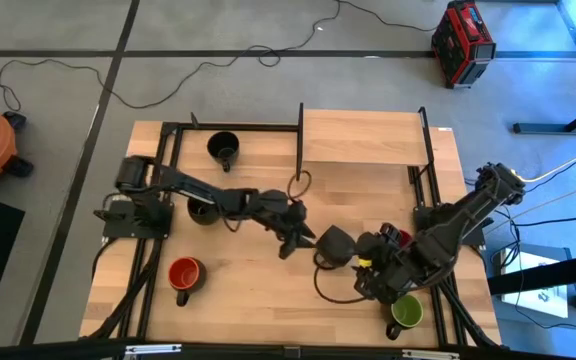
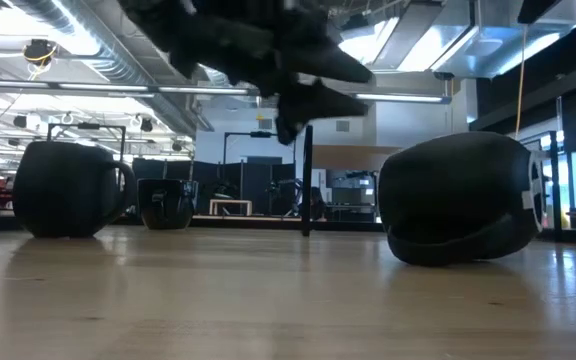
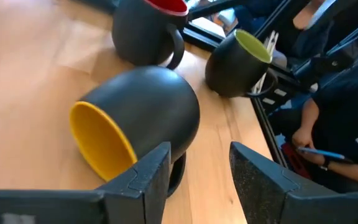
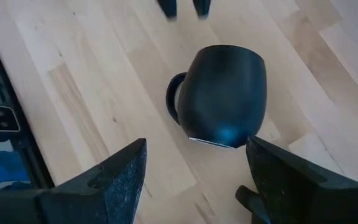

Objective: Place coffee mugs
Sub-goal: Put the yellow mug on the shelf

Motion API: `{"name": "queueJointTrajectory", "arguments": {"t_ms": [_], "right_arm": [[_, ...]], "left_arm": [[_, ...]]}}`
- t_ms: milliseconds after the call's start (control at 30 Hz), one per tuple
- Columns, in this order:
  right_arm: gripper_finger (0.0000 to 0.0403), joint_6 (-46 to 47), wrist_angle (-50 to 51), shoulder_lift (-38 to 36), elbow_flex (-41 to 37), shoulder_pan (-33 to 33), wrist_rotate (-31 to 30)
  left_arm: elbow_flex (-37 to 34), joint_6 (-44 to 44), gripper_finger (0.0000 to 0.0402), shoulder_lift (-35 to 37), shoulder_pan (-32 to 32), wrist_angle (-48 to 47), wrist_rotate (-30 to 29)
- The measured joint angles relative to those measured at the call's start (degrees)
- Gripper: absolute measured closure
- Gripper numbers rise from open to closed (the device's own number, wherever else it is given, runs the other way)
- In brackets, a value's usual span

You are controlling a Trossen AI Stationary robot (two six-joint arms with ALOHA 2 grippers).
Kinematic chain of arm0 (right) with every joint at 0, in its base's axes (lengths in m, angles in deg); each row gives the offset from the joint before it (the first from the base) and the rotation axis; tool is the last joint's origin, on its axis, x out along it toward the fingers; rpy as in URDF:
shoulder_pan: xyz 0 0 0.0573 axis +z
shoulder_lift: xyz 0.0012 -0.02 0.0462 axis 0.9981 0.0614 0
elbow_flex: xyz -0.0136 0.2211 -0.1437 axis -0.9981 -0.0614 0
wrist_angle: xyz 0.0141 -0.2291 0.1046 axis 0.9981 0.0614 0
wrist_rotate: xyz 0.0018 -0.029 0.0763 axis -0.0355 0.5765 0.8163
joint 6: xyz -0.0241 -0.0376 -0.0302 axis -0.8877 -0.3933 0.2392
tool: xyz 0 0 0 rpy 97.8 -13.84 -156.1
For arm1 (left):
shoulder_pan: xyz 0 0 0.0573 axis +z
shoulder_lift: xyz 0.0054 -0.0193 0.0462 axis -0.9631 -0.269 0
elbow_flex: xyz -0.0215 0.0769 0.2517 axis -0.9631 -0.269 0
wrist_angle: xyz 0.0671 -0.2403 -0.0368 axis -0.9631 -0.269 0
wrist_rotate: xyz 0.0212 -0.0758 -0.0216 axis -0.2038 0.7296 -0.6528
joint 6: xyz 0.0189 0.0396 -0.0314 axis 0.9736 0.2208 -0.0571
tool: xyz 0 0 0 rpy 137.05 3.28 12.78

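While the tipped yellow mug (image 1: 335, 243) is lying free, both open grippers, left (image 1: 294, 240) at nine o'clock, right (image 1: 370, 268), should be righting it squarely.

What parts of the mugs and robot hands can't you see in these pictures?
- Tipped mug: its yellow inside shows only in the left wrist view; the high view shows just its dark outside.
- Red mug by the right arm: its top is cut off by the picture's edge.
- Black mug: the left arm covers most of it from above.
- Left gripper: dark and blurred in the low view.
- Right gripper: base cut off by the edge in the right wrist view.
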Motion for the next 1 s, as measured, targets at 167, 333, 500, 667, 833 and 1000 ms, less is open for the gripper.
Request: {"name": "queueJointTrajectory", "arguments": {"t_ms": [167, 333, 500, 667, 833, 1000], "right_arm": [[0.0139, 0.0, 0.3, -0.07, 0.0, 1.8, -0.03], [0.0139, 0.98, 0.71, -0.07, 0.0, 3.41, -0.06], [0.0139, 0.97, 1.13, -0.07, 0.0, 3.48, 0.22], [0.0139, -0.27, 1.28, -0.07, 0.0, 3.48, 0.2], [0.0139, -0.47, 1.31, -0.05, 0.0, 3.35, 0.18], [0.0139, -0.5, 1.32, -0.05, 0.0, 3.35, -0.3]], "left_arm": [[3.29, -0.15, 0.0241, -5.55, -0.56, -0.05, -0.15], [3.49, -1.55, 0.0241, -6.94, -0.46, 0.14, -2.11], [3.5, -1.52, 0.0241, -8.2, -0.41, 0.8, -5.4], [3.51, -1.53, 0.0241, -10.86, -0.42, 5.0, -2.55], [3.51, -1.49, 0.0241, -13.32, -1.07, 11.68, -0.09], [3.52, -1.49, 0.0241, -15.72, -1.83, 19.08, 0.05]]}}
